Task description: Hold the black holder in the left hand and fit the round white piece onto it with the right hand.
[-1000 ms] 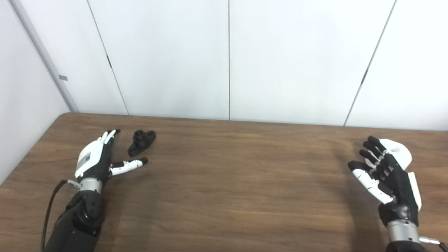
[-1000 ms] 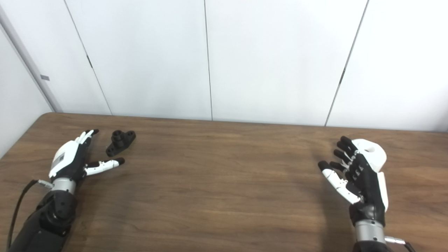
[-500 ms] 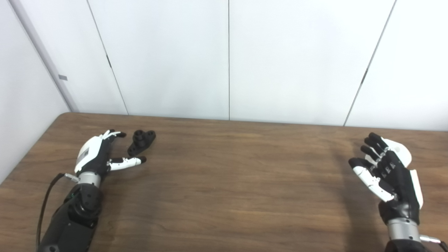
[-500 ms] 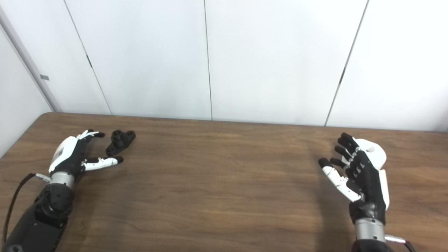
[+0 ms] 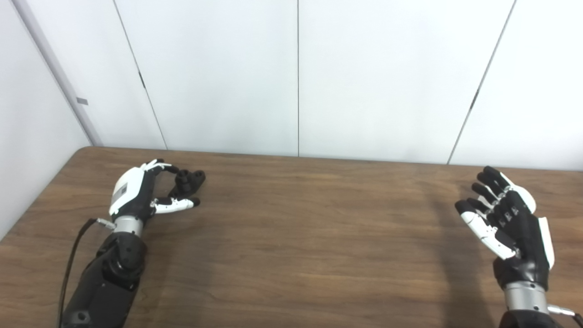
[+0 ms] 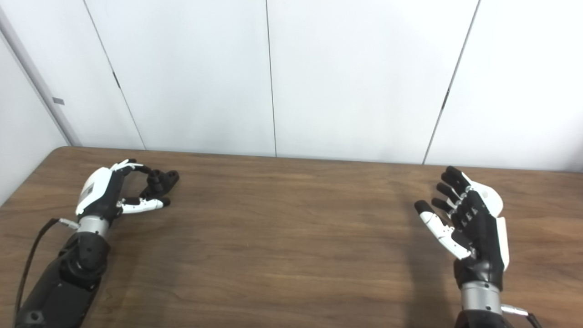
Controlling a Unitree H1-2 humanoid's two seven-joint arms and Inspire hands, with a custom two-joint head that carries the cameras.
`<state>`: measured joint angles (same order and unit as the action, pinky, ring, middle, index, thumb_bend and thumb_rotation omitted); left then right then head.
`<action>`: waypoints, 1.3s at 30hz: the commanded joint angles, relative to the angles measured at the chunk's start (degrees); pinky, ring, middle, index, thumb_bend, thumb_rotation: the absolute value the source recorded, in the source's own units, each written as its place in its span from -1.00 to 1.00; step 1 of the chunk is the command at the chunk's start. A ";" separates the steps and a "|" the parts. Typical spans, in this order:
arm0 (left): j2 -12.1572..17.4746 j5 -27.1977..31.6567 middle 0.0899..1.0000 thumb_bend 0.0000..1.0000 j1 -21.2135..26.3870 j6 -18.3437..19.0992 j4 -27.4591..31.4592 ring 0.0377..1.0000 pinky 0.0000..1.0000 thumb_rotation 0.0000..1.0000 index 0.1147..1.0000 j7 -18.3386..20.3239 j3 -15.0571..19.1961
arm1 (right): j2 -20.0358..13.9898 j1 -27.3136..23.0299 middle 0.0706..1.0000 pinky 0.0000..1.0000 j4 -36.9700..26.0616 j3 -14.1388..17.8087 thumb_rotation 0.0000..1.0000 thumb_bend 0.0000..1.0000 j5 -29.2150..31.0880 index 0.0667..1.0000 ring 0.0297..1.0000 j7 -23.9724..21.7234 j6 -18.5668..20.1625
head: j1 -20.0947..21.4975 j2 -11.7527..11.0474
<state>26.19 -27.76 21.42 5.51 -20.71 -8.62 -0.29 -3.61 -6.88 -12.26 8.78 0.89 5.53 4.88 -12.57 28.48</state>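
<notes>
Small black plastic holder with a raised boss and holes (image 5: 187, 181) lies on the brown wood-grain surface (image 5: 300, 237), far left, near the back edge. Left hand (image 5: 141, 193) is still partly open at its left side: fingertips beside the boss at the back, thumb (image 5: 176, 204) under the near side. Looks like contact, but the holder is on the surface, not lifted; grip not confirmed closed, so I can't tell if it's a real pinch.

Round white piece (image 6: 491, 198) sits far right, mostly hidden behind the right hand (image 6: 469, 221); only a sliver of its rim shows. Right hand is spread, palm facing inward, holding nothing, just beside the piece.

Step in hand, as I judge it: acquiring the holder on the left, pre-grasp on the right. Next: close the left grip fully, lift with the boss facing up, then wrap the right hand around the white piece. The parts are well apart, so both need bringing to centre before mating.
</notes>
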 commanded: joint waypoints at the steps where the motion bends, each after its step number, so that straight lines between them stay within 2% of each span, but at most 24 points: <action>1: 1.43 -0.48 0.84 1.00 2.87 -1.13 0.69 0.94 0.98 -0.48 0.40 -0.97 0.11 | -0.09 -1.08 0.63 0.45 -2.44 0.18 -0.57 -0.04 0.12 0.58 0.62 0.17 -1.16 | -0.04 0.14; 5: 1.22 -0.36 0.82 1.00 3.35 -1.84 0.28 0.94 0.97 -0.48 0.41 -1.18 -0.39 | -0.14 -0.82 0.64 0.43 -3.58 0.37 -0.58 -0.03 0.40 0.58 0.61 0.12 -0.88 | -0.30 0.27; 10: 1.23 -0.79 0.82 1.00 3.86 -0.63 1.15 0.94 0.98 -0.49 0.42 -0.37 -1.13 | -0.05 -0.32 0.66 0.43 -5.46 0.75 -0.61 -0.05 0.98 0.59 0.61 0.15 -0.90 | -1.07 0.53; 11: 1.25 -0.98 0.83 1.00 4.03 -0.55 1.19 0.94 0.98 -0.49 0.42 -0.35 -1.32 | -0.12 -0.28 0.66 0.44 -5.77 0.88 -0.61 -0.06 1.24 0.60 0.62 0.09 -0.95 | -3.05 0.69; 16: 1.18 -1.41 0.83 1.00 4.34 -0.06 1.90 0.93 0.97 -0.46 0.46 -0.26 -1.71 | -1.10 0.02 0.70 0.49 -6.71 1.35 -0.63 -0.14 2.78 0.64 0.66 -0.96 -2.06 | -4.10 0.51; 20: 1.25 -1.59 0.87 1.00 4.58 -0.65 1.35 0.92 0.90 -0.43 0.65 -0.88 -1.70 | -1.45 0.06 0.71 0.50 -6.65 1.71 -0.57 -0.15 3.41 0.64 0.66 -1.09 -2.27 | -4.62 0.30; 26: 1.02 -1.13 0.94 1.00 5.66 -2.91 -1.89 0.92 0.88 -0.33 0.94 -2.98 -1.33 | -1.87 0.36 0.71 0.50 -6.05 1.85 -0.61 -0.18 3.04 0.65 0.65 -0.89 -2.80 | -6.33 -0.34; 27: 0.95 -1.09 0.95 1.00 5.78 -3.10 -2.28 0.92 0.87 -0.30 0.98 -3.23 -1.29 | -1.72 0.35 0.66 0.46 -5.88 1.99 -0.62 -0.13 2.58 0.60 0.62 -0.43 -2.70 | -6.86 -0.64; 31: 0.89 -1.06 0.98 1.00 6.04 -3.56 -2.95 0.92 0.85 -0.28 1.00 -3.69 -1.25 | -1.65 0.55 0.58 0.45 -5.25 2.40 -0.60 -0.02 2.11 0.52 0.56 0.20 -2.42 | -7.22 -0.79; 39: 2.49 -2.49 0.98 1.00 6.38 -3.90 -3.78 0.94 0.92 -0.23 0.93 -3.81 -2.23 | -1.38 0.39 0.58 0.45 -5.97 2.70 -0.58 0.01 2.35 0.52 0.57 0.35 -1.01 | -7.05 -0.46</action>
<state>26.09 -29.17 25.06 3.18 -25.28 -11.09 -2.75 -5.00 -5.32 -16.08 11.28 3.31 5.53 4.81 -19.60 27.95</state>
